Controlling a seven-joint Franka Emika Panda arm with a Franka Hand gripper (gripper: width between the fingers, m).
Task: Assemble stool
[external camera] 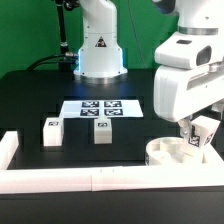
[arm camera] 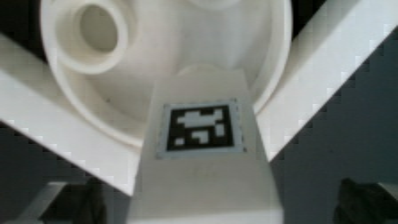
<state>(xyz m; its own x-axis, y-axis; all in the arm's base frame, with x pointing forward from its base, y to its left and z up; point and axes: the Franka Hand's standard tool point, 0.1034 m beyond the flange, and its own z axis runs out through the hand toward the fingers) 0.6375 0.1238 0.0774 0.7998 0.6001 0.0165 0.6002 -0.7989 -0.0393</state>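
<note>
The round white seat disc (external camera: 172, 152) lies at the exterior view's lower right, against the front rail. One white leg (external camera: 205, 134) with a square tag rises from it, right under my gripper (external camera: 197, 132). In the wrist view that leg (arm camera: 205, 125) runs up the middle toward the camera, with the seat (arm camera: 107, 90) and one of its round holes (arm camera: 93, 35) behind it. My gripper (arm camera: 214, 208) is open; its dark fingers (arm camera: 75, 203) stand on either side of the leg with gaps showing. Two more tagged legs (external camera: 52, 131) (external camera: 102, 131) stand apart on the black table.
The marker board (external camera: 100, 107) lies flat in the table's middle, behind the two loose legs. White border rails run along the front (external camera: 70, 180) and the left edge (external camera: 8, 150). The arm's white base (external camera: 100, 50) stands at the back.
</note>
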